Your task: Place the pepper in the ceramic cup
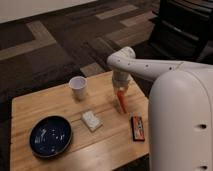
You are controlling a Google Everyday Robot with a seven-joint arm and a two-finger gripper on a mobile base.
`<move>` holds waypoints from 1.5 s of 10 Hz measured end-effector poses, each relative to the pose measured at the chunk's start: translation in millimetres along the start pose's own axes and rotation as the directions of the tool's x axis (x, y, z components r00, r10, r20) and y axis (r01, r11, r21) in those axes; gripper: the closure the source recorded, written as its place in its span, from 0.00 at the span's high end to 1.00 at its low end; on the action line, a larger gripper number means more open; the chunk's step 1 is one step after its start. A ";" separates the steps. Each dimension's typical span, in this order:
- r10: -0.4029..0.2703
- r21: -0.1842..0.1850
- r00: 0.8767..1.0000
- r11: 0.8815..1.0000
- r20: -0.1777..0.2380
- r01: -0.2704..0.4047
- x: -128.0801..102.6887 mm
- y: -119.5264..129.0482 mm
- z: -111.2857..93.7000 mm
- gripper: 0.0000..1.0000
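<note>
- Hovering over the far right part of the wooden table (pixel 30 107), the gripper (pixel 120 89) sits right at the upper end of the pepper (pixel 121 102); it grips the pepper
- The pepper's long axis runs from the gripper toward the near table edge, tapered tip nearest the camera
- The ceramic cup (pixel 78 86) stands upright, well apart to the left in the view, so the carry looks to be sideways, that way

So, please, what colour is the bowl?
The bowl is dark blue, camera view; gripper at the pepper.
</note>
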 end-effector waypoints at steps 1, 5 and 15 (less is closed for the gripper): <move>-0.068 0.035 0.996 0.997 0.061 0.066 -21.4 11.1 -17.8 0.02; -0.323 0.122 0.910 0.946 0.259 0.301 -89.1 74.5 -72.4 0.02; -0.509 0.117 0.752 0.852 0.419 0.511 -105.6 159.1 -115.9 0.02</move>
